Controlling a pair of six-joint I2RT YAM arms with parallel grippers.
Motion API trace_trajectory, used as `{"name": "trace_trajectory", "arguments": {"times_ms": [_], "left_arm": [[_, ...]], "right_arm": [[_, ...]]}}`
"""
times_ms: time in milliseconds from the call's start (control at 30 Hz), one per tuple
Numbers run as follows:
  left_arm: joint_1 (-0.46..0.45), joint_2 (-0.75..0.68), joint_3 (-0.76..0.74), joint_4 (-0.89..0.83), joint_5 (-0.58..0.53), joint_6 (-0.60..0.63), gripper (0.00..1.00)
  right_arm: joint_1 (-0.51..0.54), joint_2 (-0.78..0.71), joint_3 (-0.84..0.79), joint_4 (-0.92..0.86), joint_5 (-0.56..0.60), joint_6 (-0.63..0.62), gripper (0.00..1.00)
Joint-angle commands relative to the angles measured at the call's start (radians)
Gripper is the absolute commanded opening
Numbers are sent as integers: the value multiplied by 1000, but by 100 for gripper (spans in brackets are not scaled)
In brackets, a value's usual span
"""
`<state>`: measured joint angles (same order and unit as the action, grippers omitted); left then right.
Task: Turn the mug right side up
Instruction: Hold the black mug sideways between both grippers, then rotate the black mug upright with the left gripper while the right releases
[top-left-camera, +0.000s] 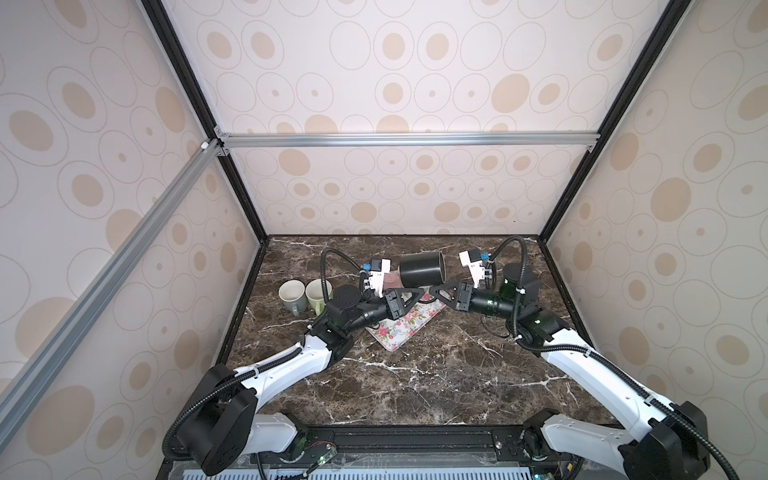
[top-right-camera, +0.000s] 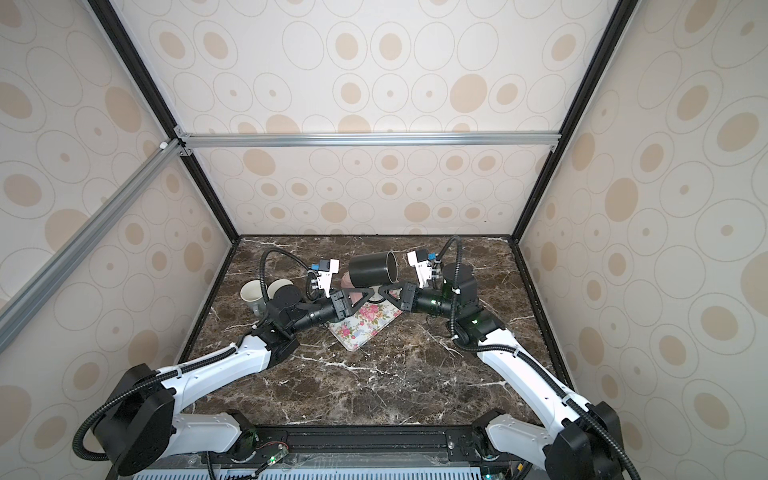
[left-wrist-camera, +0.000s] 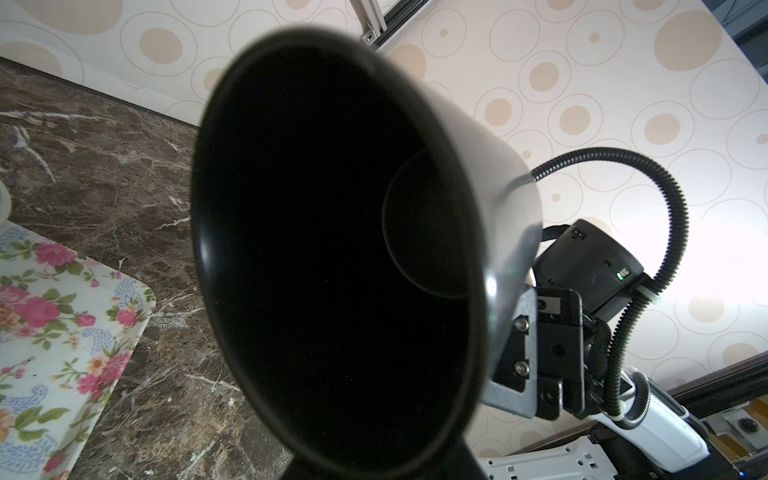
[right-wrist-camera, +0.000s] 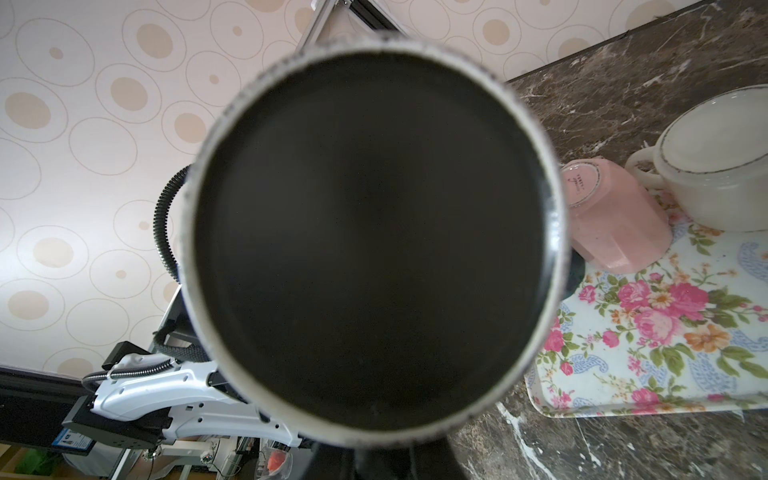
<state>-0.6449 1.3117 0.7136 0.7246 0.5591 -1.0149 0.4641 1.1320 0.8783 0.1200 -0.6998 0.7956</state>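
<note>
Partly hidden: the handle of the black cylindrical ceramic mug (top-left-camera: 420, 269) shows only as a dark arc between the gripper tips. Both grip points sit under its body, out of sight. The mug fills the left wrist view (left-wrist-camera: 332, 249), dark open mouth toward the camera. It also fills the right wrist view (right-wrist-camera: 374, 232), showing its flat base with a pale unglazed ring. So it lies on its side in the air, mouth to the left and base to the right, above the far end of the rectangular floral-print tray (top-left-camera: 399, 332).

The pink mug (right-wrist-camera: 615, 220), base up on the tray, is mostly covered in both top views. A cream mug (right-wrist-camera: 715, 178), also base up, is cut off at the frame edge. The upright pale green mug (top-left-camera: 318, 291) is partly blocked by the left arm. An upright white mug (top-left-camera: 291, 293) stands beside it on the dark brown marble table (top-left-camera: 415, 386), left of the tray.

Arms: both reach inward, forearms low, wrists level, tips meeting beneath the mug at the centre far side. The right gripper (top-left-camera: 436, 291) has its fingers pressed together on the mug's underside. For the left gripper (top-left-camera: 417, 294), can't tell whether it is spread or pinching; its fingertips are lost against the black mug.
</note>
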Motion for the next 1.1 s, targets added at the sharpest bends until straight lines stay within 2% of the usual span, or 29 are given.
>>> {"name": "trace_trajectory", "arguments": {"times_ms": [0,367,433,533,600,900,967,1067], "left_arm": [[7,-5,82,121,-1,-17,28],[6,2,72,218,5,-45,19],[7,8,71,238,13,-56,12],[7,19,73,269,28,-69,9],[8,21,80,268,33,-70,0],[8,-14,86,122,-9,2,0],[8,-25,73,93,-40,27,0],[7,-37,58,42,-82,64,0]], "right_arm": [[15,8,-5,52,-41,-12,0],[15,29,-9,60,-48,-6,0],[15,34,-8,57,-50,-7,0],[15,40,-8,51,-50,-13,0],[15,45,-4,45,-46,-17,0],[15,63,-4,24,-28,-33,0],[15,64,-6,25,-21,-31,4],[15,69,-9,39,-15,-24,18]]}}
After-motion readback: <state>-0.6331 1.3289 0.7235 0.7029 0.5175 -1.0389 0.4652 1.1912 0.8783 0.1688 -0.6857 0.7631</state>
